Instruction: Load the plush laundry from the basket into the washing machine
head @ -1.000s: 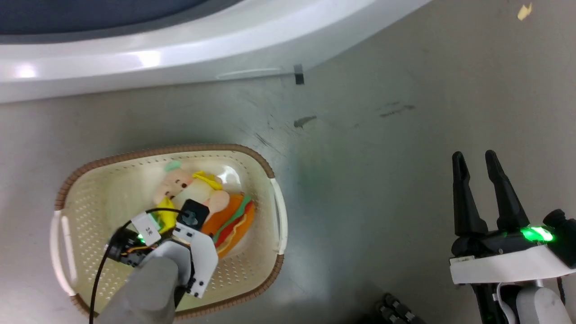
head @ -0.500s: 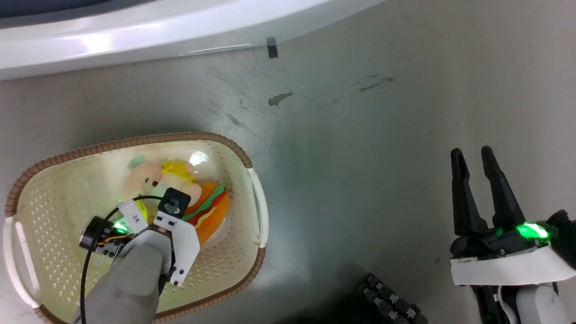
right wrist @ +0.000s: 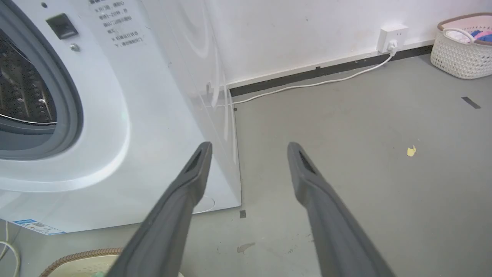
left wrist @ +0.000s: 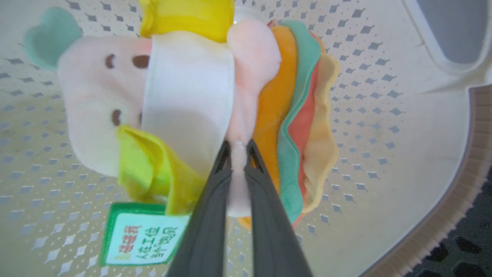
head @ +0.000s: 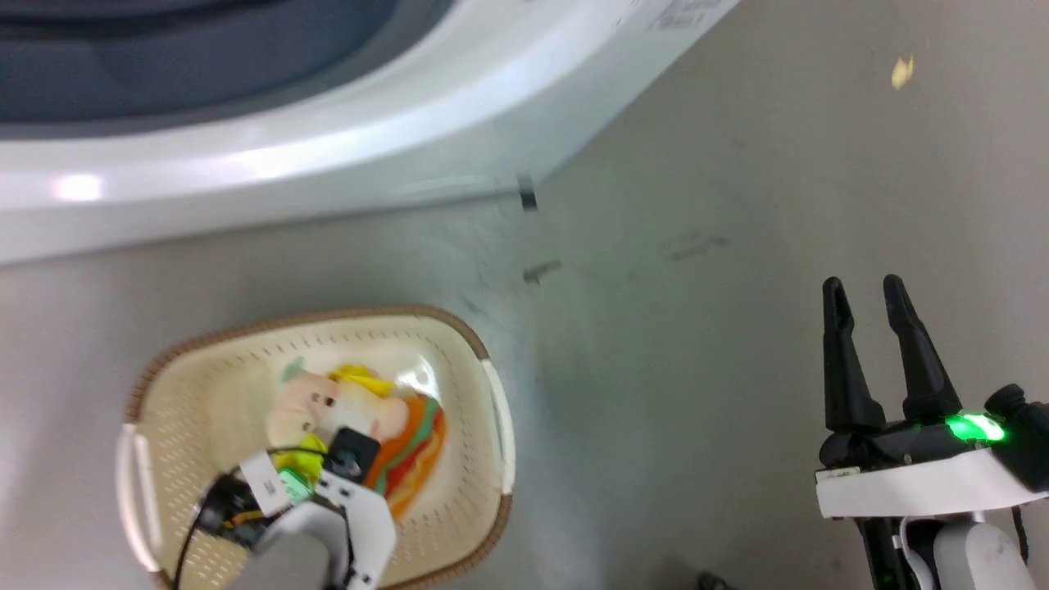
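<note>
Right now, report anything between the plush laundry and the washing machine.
Only the basket wall: the plush laundry, pinched by the left end effector, is inside it. The washing machine shows its drum mouth unblocked.

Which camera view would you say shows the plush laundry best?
The left wrist view: the plush laundry is close and sharp, pinched by the left gripper. The head view shows it small inside the basket.
</note>
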Available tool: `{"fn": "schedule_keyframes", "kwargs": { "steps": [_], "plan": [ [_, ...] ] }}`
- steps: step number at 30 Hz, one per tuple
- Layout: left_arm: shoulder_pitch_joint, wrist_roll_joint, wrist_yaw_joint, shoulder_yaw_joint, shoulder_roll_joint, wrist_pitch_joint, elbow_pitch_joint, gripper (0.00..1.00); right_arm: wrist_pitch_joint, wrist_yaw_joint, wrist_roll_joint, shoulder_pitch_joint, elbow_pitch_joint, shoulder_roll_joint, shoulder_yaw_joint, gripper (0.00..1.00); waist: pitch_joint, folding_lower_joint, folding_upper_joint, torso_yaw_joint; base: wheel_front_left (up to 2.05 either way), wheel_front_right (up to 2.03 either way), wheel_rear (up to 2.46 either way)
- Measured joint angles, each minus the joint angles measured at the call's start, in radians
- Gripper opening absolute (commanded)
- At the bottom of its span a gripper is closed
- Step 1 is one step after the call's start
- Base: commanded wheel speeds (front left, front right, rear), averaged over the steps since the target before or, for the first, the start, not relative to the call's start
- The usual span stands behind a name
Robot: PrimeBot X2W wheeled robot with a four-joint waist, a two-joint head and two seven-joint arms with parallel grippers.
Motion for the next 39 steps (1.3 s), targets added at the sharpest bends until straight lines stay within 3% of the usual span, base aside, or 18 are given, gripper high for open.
{"fn": "schedule_keyframes", "kwargs": {
  "steps": [5, 9, 15, 23, 31, 39],
  "plan": [
    [0.078, -0.041, -0.014, 0.016, -0.045, -0.069, -0.031, 0.00, 0.000, 0.000, -0.041, 0.026, 0.019, 0.000, -0.009, 1.00, -0.145, -0.0001, 0.0000, 0.044, 0.00, 0.00, 0.00],
    [0.138, -0.098, -0.017, 0.067, -0.048, -0.080, -0.115, 0.00, 0.000, 0.000, -0.062, 0.061, 0.031, 0.000, -0.016, 1.00, -0.238, -0.0002, 0.0000, 0.085, 0.00, 0.00, 0.00],
    [0.242, -0.087, 0.011, 0.102, -0.026, -0.084, -0.414, 0.00, 0.000, 0.000, -0.081, 0.099, 0.038, 0.000, -0.047, 1.00, -0.345, -0.0002, 0.0000, 0.157, 0.00, 0.00, 0.00],
    [0.441, -0.072, 0.057, 0.222, 0.022, -0.084, -0.828, 0.00, 0.000, 0.000, -0.082, 0.138, 0.047, 0.000, -0.040, 1.00, -0.453, -0.0003, -0.0001, 0.208, 0.00, 0.00, 0.00],
    [0.463, -0.056, 0.070, 0.355, 0.004, -0.085, -1.086, 0.00, 0.000, 0.000, -0.081, 0.147, 0.037, 0.000, -0.039, 1.00, -0.434, 0.0000, 0.0000, 0.182, 0.00, 0.00, 0.00],
    [0.261, -0.041, 0.054, 0.437, 0.038, -0.084, -1.089, 0.00, 0.000, 0.000, -0.051, 0.112, 0.030, 0.000, -0.007, 1.00, -0.328, 0.0002, 0.0000, 0.130, 0.00, 0.00, 0.00]
  ]
}}
